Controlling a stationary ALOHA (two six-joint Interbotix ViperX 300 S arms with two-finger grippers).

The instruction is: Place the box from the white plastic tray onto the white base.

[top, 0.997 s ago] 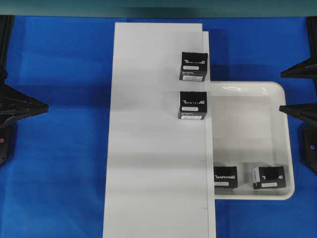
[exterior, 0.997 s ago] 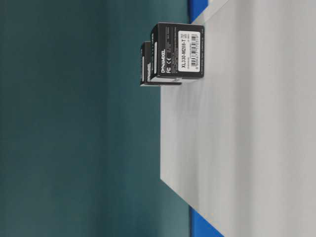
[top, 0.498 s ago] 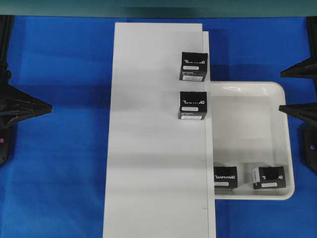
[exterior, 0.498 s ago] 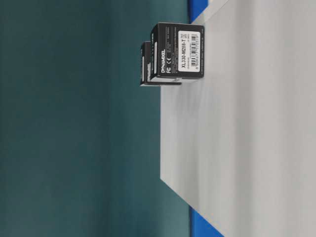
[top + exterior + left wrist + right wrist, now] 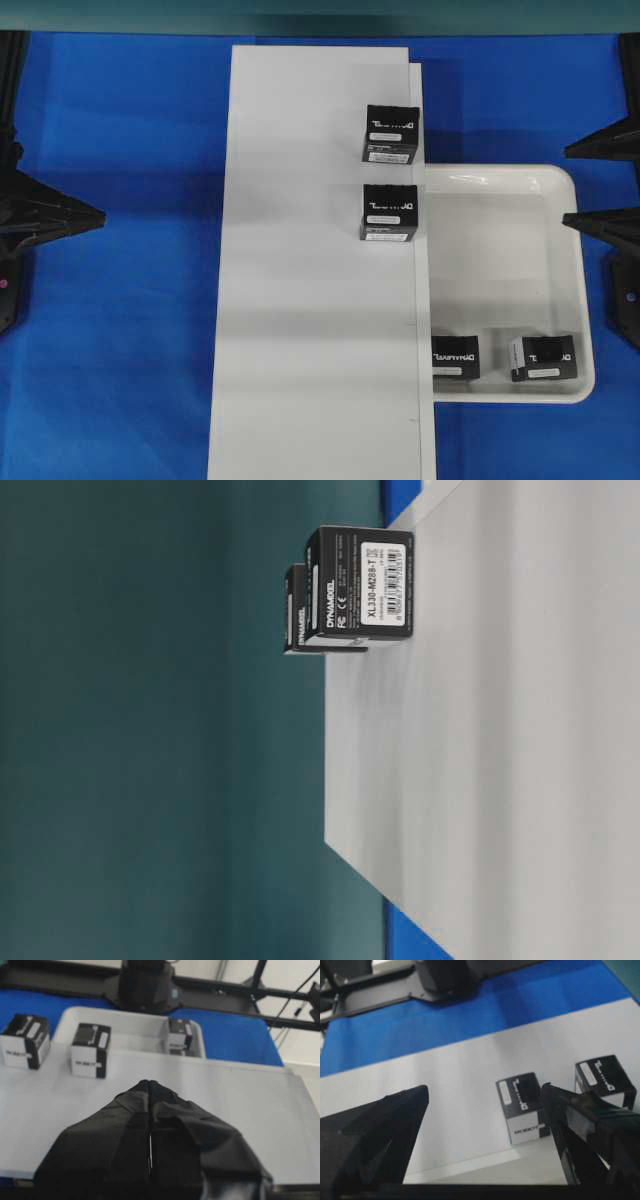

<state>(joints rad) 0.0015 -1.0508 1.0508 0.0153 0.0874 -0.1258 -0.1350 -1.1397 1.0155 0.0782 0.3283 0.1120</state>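
Left fingers (image 5: 150, 1091) are pressed together, holding nothing, poised left of the base (image 5: 300, 330). Right fingers (image 5: 485, 1097) are spread wide and empty, at the tray's (image 5: 585, 300) right edge. Two black boxes with white lettering stand on the base; two more sit in the tray: a box (image 5: 455, 357) at its near-left corner, another box (image 5: 543, 358) right of it.
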